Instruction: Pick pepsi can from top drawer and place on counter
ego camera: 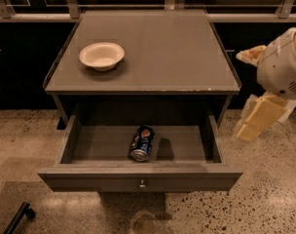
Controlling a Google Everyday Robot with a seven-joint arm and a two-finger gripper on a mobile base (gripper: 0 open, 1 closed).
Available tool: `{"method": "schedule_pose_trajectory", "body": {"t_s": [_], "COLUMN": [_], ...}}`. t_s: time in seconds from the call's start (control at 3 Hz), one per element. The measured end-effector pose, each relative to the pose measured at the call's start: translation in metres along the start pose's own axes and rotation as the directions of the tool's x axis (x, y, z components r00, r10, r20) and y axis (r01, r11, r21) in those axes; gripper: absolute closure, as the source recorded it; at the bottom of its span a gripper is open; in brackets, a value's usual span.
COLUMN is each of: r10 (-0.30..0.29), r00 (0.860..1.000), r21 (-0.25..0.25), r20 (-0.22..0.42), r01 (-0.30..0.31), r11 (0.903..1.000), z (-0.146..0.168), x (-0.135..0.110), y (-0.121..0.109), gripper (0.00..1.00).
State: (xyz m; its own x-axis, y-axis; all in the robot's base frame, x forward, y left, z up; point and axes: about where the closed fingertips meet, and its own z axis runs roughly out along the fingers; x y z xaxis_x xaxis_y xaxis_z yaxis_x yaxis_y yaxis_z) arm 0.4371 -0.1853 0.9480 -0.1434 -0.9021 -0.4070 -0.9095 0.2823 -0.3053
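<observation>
The can (142, 143) lay on its side mid-drawer (138, 177), long axis running front to back, one silver end toward the front panel. The gripper (262, 121) hung outside the cabinet, beyond the drawer's right wall, with the can well off to its left. Open or closed? Open. The worktop (177, 52) sat above.
</observation>
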Motion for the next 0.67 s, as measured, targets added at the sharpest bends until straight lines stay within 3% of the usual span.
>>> {"method": "schedule_pose_trajectory", "body": {"t_s": [0.33, 0.67], "r10": [0.002, 0.041], "r00": [0.982, 0.945], "r21": [-0.054, -0.073], "r20": [0.189, 0.324], "r01": [0.009, -0.018], "r11": [0.9985, 0.9971], "z": [0.059, 0.093], "x": [-0.023, -0.05], "y": [0.013, 0.01], "gripper": [0.0, 0.0]}}
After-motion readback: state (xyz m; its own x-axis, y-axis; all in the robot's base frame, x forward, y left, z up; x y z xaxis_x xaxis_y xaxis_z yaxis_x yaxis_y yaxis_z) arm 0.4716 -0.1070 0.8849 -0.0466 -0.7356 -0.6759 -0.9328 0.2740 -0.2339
